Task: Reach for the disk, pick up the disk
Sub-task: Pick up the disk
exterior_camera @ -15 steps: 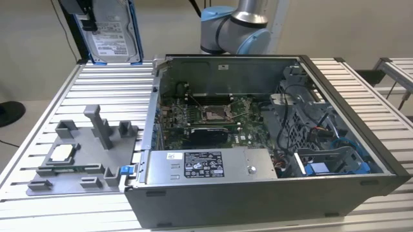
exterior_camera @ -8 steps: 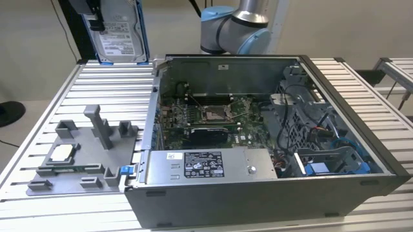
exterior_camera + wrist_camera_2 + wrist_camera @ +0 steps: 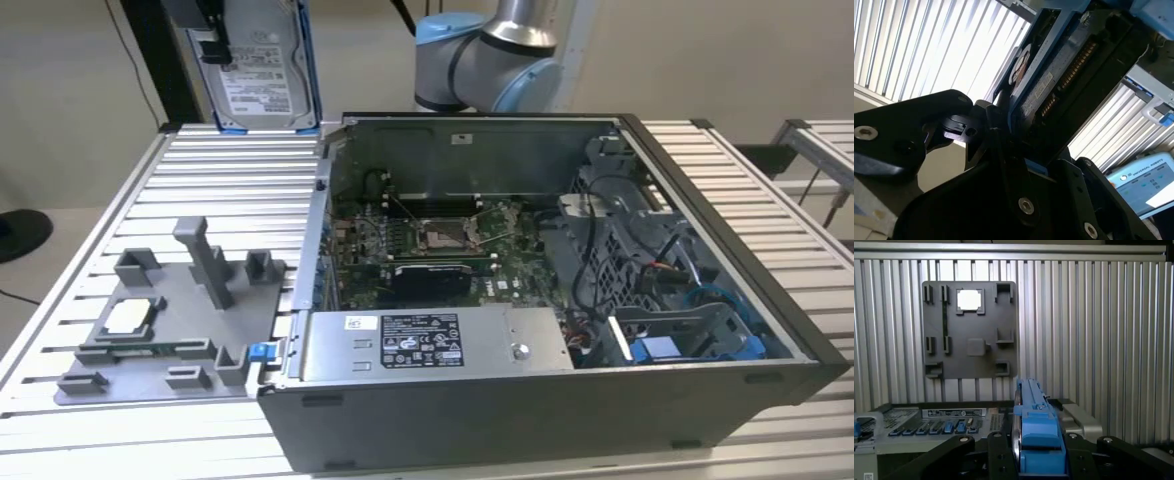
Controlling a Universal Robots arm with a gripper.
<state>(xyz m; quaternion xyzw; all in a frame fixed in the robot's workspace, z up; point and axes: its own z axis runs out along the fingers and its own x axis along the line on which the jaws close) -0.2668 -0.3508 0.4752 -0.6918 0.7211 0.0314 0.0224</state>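
Gripper (image 3: 1038, 460) was clamped on the disk (image 3: 264, 75), holding it upright in the air over the ribbed table (image 3: 214, 170), outside the open computer case (image 3: 534, 400), on the exterior view's left.

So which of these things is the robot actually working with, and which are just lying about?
In the job:
- the disk, held up above the slatted table
- the gripper, shut on it

Lying about:
- open computer case
- power-supply box inside it
- grey fixture plate
- square chip on that plate
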